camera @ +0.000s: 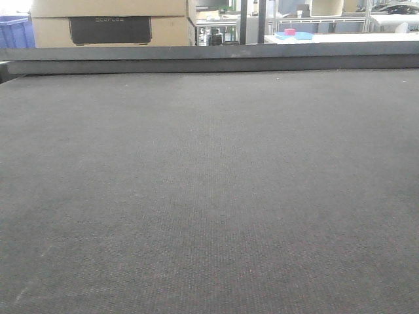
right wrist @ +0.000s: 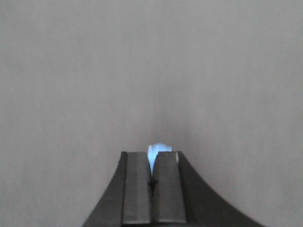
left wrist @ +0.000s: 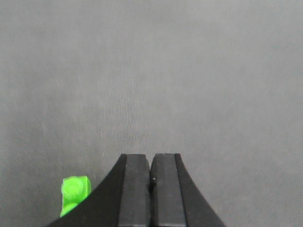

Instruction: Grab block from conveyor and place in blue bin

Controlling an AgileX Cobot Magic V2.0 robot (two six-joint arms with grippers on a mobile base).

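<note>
Grey woven belt, front view: the conveyor fills the view and is bounded on its far side by a dark rail; no block and no gripper are shown here.
Bin, front view: a blue bin is seen beyond the rail at the far left, cut by the frame edge.
Writing, front view: a cardboard box beyond the rail carries a dark panel with faint pale lettering, too small to be read with certainty. No other label is made out.
Left tool, left wrist view: the left gripper is seen clenched over the belt, its pads pressed together with nothing between them.
Block, left wrist view: a green block lies on the belt just beside the tool, to its left and behind the fingertips, untouched.
Right tool, right wrist view: the right gripper is clenched likewise. A pale blue blur is seen right at the fingertips; whether it is pinched or merely lies beyond them cannot be told.
Step in hand: judged to be the approach, with the grab not yet made.
Next move: the left jaws would need to be opened, and the tool drawn back and to its left until the block sits between the pads, then lowered and closed.
</note>
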